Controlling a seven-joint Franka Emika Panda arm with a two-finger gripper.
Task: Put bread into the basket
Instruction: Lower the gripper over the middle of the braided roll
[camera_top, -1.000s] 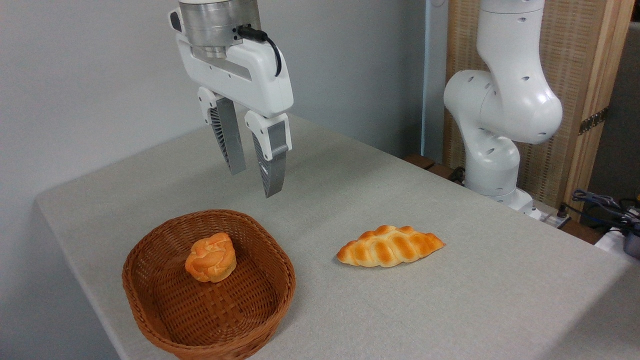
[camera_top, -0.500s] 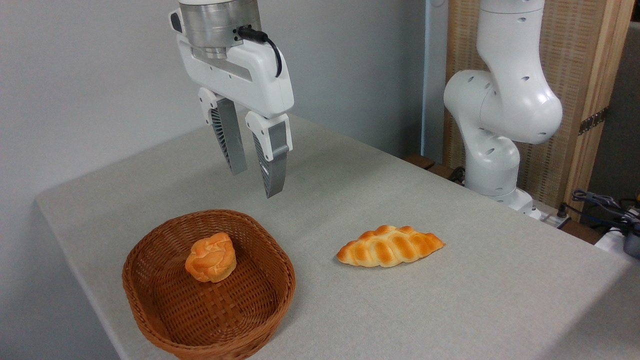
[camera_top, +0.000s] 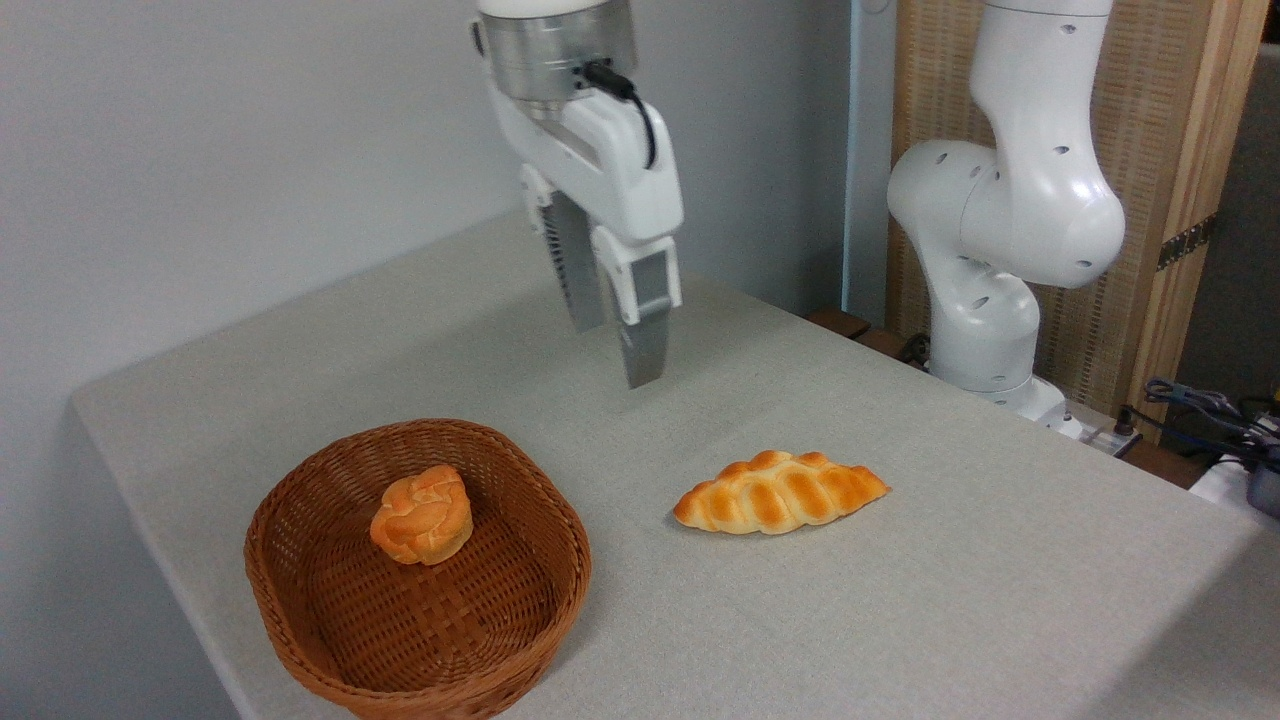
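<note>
The bread (camera_top: 780, 492), a long braided golden-orange loaf, lies on the grey table to the right of the basket. The brown wicker basket (camera_top: 572, 552) sits at the front left with a small round knotted bun (camera_top: 421, 515) inside it. My gripper (camera_top: 617, 352) hangs open and empty well above the table. It is behind the gap between basket and bread, up and to the left of the loaf, touching nothing.
The arm's white base (camera_top: 990, 270) stands at the table's back right, before a wooden screen (camera_top: 1180, 150). Cables (camera_top: 1210, 415) lie off the table at the far right. The table's left edge (camera_top: 150, 520) runs close to the basket.
The gripper has swung to the right, from above the basket's back rim toward the bread, and turned about its axis. It stays open. Bread, bun and basket have not moved.
</note>
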